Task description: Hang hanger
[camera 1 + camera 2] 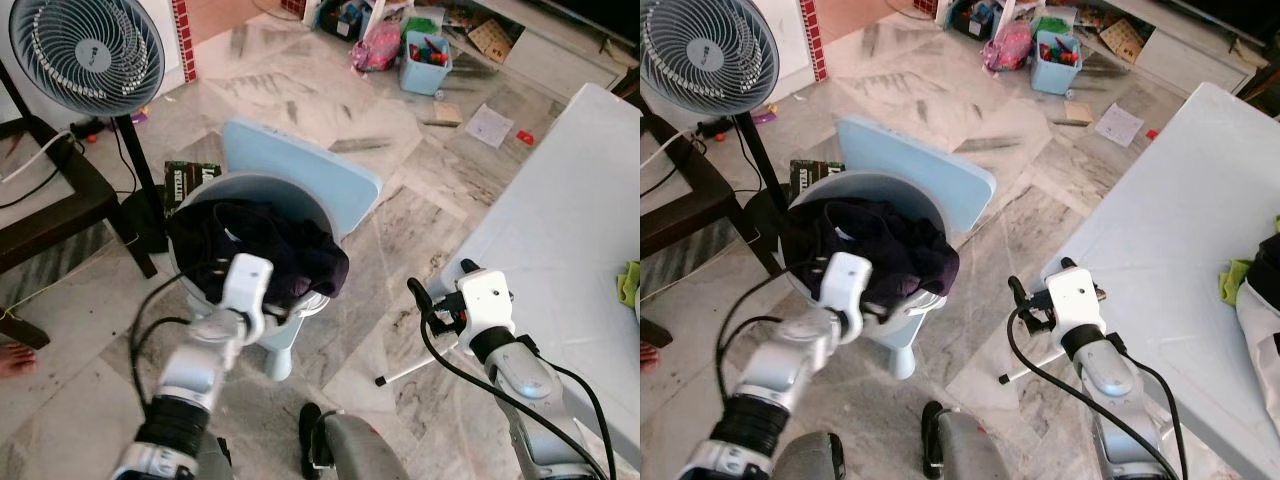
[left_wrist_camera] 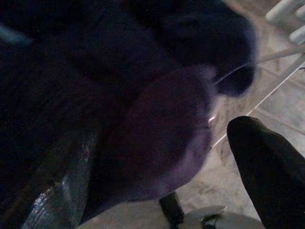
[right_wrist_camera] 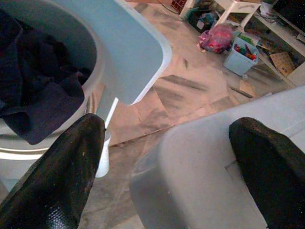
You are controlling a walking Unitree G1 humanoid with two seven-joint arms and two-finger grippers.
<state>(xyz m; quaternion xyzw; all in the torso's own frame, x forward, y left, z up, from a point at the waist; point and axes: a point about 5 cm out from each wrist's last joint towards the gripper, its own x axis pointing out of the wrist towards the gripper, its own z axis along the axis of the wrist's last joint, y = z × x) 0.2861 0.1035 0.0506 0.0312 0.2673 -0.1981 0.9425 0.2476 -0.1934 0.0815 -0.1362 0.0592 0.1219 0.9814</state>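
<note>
Left gripper [image 2: 200, 143] is down in the dark clothes [image 1: 262, 250] heaped in the grey basket [image 1: 255, 186]; jaw state unreadable (view too dark). Right gripper [image 3: 167, 167] is spread wide at the white table [image 1: 560, 230] corner. Can't make out a hanger or its axis.

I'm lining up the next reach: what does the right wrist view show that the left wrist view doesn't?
Right wrist alone: the open right gripper, the pale blue chair back, the white table corner and a blue toy bin. Left wrist alone: a close, dim look at thin white rails. Both: the dark navy clothes and marble floor.
</note>
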